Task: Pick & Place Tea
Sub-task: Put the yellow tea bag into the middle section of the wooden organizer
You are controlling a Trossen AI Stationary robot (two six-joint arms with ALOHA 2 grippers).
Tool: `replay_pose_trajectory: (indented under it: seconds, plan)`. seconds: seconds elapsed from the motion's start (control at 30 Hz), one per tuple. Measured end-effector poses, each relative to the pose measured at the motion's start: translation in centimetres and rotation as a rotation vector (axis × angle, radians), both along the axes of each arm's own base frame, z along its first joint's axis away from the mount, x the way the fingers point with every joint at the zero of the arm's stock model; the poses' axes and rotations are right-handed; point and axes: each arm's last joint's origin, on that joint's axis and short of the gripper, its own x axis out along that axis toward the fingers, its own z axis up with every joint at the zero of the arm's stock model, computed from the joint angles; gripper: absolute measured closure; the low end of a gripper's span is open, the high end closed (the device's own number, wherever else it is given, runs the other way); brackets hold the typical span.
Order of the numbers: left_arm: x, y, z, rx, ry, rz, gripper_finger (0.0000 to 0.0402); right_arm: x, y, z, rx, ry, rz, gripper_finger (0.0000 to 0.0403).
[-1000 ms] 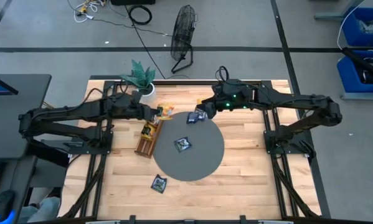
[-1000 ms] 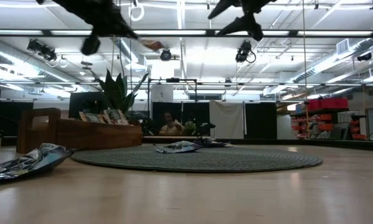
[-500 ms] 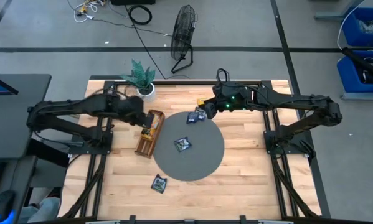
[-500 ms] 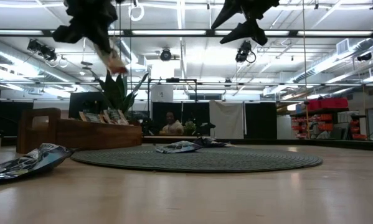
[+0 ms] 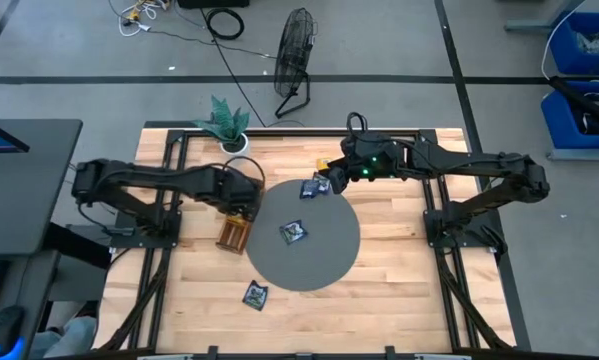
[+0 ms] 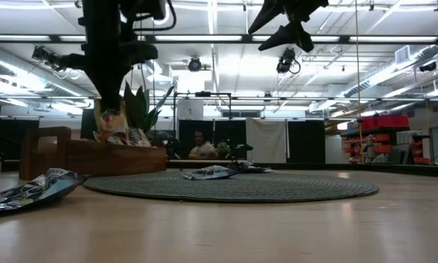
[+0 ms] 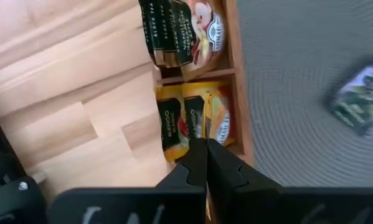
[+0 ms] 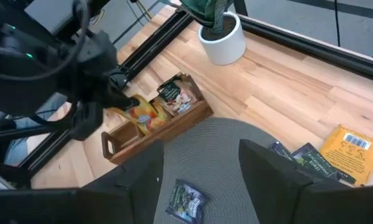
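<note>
Over tray [image 5: 233,230], left gripper [image 7: 205,152] (clamping yellow sachet [image 7: 195,121])

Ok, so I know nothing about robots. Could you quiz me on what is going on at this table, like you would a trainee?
1. True or false: the left gripper is shut on a yellow-orange sachet at the wooden tray.
2. Fill in the word: the right gripper hangs open above the far edge of the round grey ___.
3. Pick one: the dark sachet that lies alone, farthest from the potted plant, is
A. in the wooden tray
B. on the bare table
C. held by the right gripper

Key: 1 true; 2 mat; 3 B.
</note>
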Motion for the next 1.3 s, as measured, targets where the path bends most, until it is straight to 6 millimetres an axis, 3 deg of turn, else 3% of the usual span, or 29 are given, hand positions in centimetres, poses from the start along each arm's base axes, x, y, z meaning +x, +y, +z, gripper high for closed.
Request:
replay_pose_trajectory:
  seconds: [0.73,1.03,1.13,1.3]
  plan:
    - [2.9,-1.4,-4.2,0.035,0.108,-0.056,0.0400,0.0,0.0,0.0,-0.008,0.001,0.006,0.0191]
    - [3.4,-1.5,-3.9,0.030,0.043,-0.074,0.0399,0.0,0.0,0.0,-0.011,0.003,0.008,0.0191]
    - [3.4,-1.5,-3.9,0.024,0.047,-0.073,0.0386,0.0,0.0,0.0,-0.011,0.003,0.008,0.0191]
    - [3.0,-1.5,-3.8,0.019,0.072,-0.074,0.0332,0.0,0.0,0.0,-0.011,0.005,0.008,0.0191]
